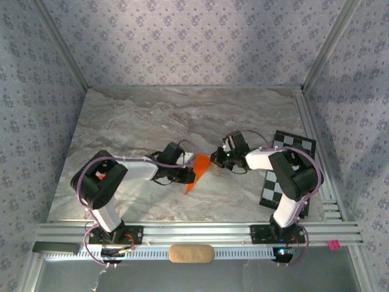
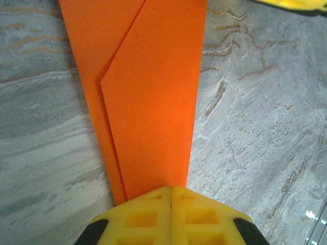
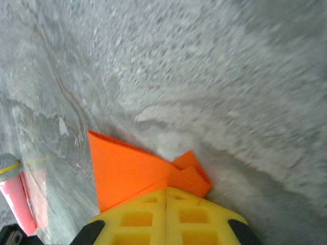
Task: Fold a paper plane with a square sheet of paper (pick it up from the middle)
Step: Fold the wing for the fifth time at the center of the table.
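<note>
The orange sheet of paper [image 1: 198, 172], folded into a slim pointed shape with layered flaps, is held just above the marble table between both arms, its sharp tip pointing toward the near edge. My left gripper [image 1: 186, 173] is shut on one end; in the left wrist view the paper [image 2: 153, 102] runs straight out from the closed yellow jaws of the left gripper [image 2: 170, 188]. My right gripper [image 1: 215, 160] is shut on the other end, and in the right wrist view the folded corner of the paper [image 3: 122, 168] sticks out of the right gripper [image 3: 166, 190].
A black-and-white checkerboard card [image 1: 285, 170] lies at the right of the table. A small pink thing [image 3: 15, 199] lies off the table, past its near edge at the right. A beige pad [image 1: 191, 253] sits on the front rail. Patterned walls enclose the table on three sides.
</note>
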`<state>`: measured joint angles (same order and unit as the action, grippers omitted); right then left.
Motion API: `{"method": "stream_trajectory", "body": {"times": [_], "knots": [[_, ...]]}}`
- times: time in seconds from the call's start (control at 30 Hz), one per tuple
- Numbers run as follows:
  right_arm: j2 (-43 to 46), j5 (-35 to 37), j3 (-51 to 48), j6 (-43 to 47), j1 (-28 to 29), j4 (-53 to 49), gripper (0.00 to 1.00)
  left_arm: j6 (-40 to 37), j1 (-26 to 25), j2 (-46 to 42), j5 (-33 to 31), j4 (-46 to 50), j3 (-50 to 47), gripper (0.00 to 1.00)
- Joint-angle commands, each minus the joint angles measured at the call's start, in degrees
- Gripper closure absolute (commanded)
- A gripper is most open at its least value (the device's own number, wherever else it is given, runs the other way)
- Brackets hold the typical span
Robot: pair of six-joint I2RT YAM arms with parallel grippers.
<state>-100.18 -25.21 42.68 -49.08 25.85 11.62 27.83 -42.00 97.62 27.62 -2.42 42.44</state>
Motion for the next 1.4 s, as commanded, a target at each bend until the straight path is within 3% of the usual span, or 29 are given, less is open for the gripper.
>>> {"method": "stream_trajectory", "body": {"times": [0.0,0.23,0.5,0.8,1.37], "knots": [[-0.9,7.13,-0.27,-1.34,-2.92,-2.29,0.94,-1.03,0.47,2.77,-2.92,9.18,-3.32,1.0],[3.13,8.56,1.89,0.68,-3.31,-6.58,0.93,-1.03,0.45,2.85,-2.66,9.01,-3.32,1.0],[9.69,6.54,1.72,3.33,0.69,-8.42,0.91,-0.5,0.43,2.85,-2.49,8.39,-3.1,1.0],[3.31,0.26,5.2,4.53,6.47,-6.66,0.92,0.01,0.47,2.23,-2.57,8.17,-3.11,1.0],[-2.39,3.59,2.06,3.2,4.01,-9.16,0.96,1.71,0.44,0.39,-1.48,9.14,-0.74,1.0]]}}
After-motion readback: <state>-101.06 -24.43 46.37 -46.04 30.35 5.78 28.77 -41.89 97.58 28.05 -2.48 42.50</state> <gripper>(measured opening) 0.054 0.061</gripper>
